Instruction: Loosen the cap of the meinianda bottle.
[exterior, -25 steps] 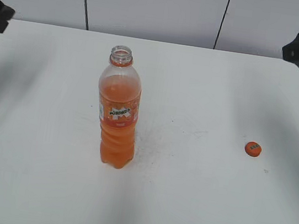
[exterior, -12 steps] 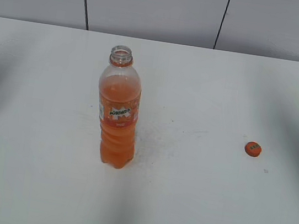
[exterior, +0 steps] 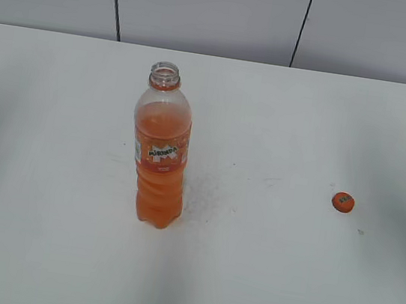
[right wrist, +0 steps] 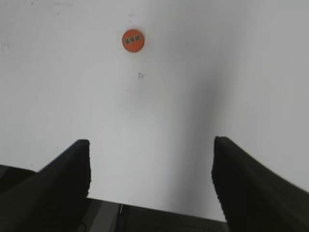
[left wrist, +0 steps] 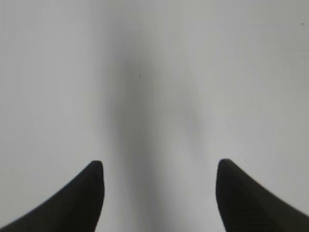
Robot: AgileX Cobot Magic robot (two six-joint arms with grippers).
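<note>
The meinianda bottle (exterior: 162, 152) stands upright on the white table (exterior: 262, 266), left of the middle, with its neck open and no cap on it. The orange cap (exterior: 343, 202) lies flat on the table at the right, well apart from the bottle; it also shows in the right wrist view (right wrist: 133, 40), far ahead of the jaws. My right gripper (right wrist: 150, 162) is open and empty above the table's edge. My left gripper (left wrist: 159, 181) is open and empty over bare table. Neither gripper shows in the exterior view.
A grey panelled wall (exterior: 208, 9) runs behind the table. The table's edge and a dark strip below it (right wrist: 159, 217) show in the right wrist view.
Both arms were at the upper corners of the exterior view one second ago and have since left it. The bottle and cap have not moved.
</note>
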